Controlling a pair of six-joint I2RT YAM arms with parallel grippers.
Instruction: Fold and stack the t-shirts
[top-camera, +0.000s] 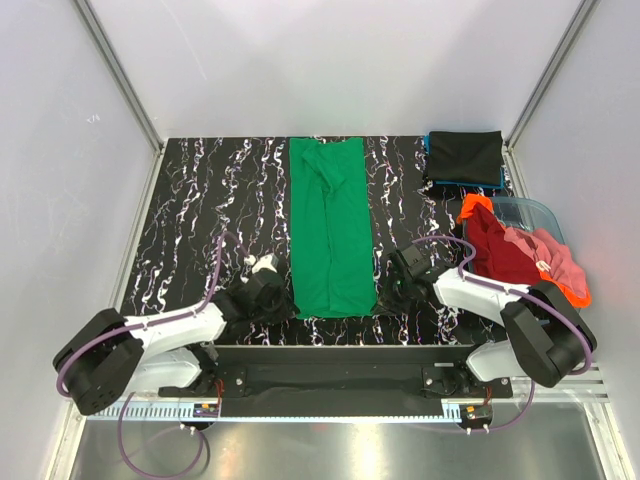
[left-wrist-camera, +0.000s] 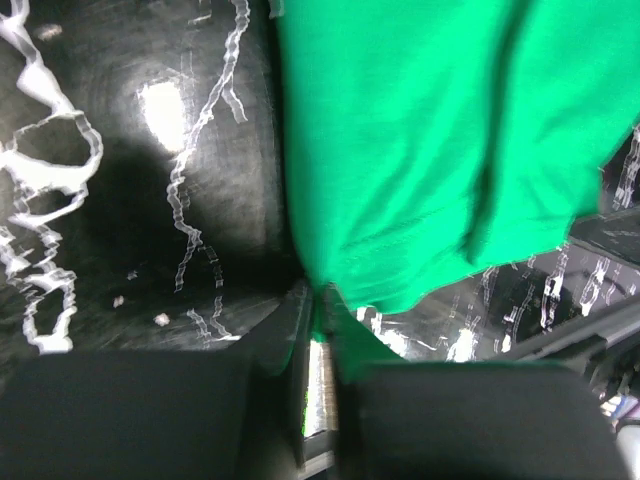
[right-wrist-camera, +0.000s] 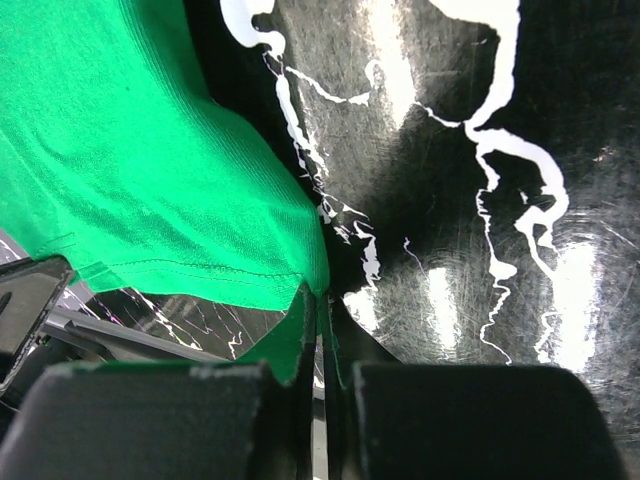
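Note:
A bright green t-shirt lies on the black marbled table as a long narrow strip, running from the back towards the near edge. My left gripper is shut on its near left corner. The left wrist view shows that gripper pinching the green cloth. My right gripper is shut on the near right corner. In the right wrist view the hem corner of the shirt goes between the closed fingers of the right gripper.
A folded black t-shirt lies on a blue one at the back right corner. A clear plastic tub at the right edge holds a heap of maroon-red and orange shirts. White walls close in three sides.

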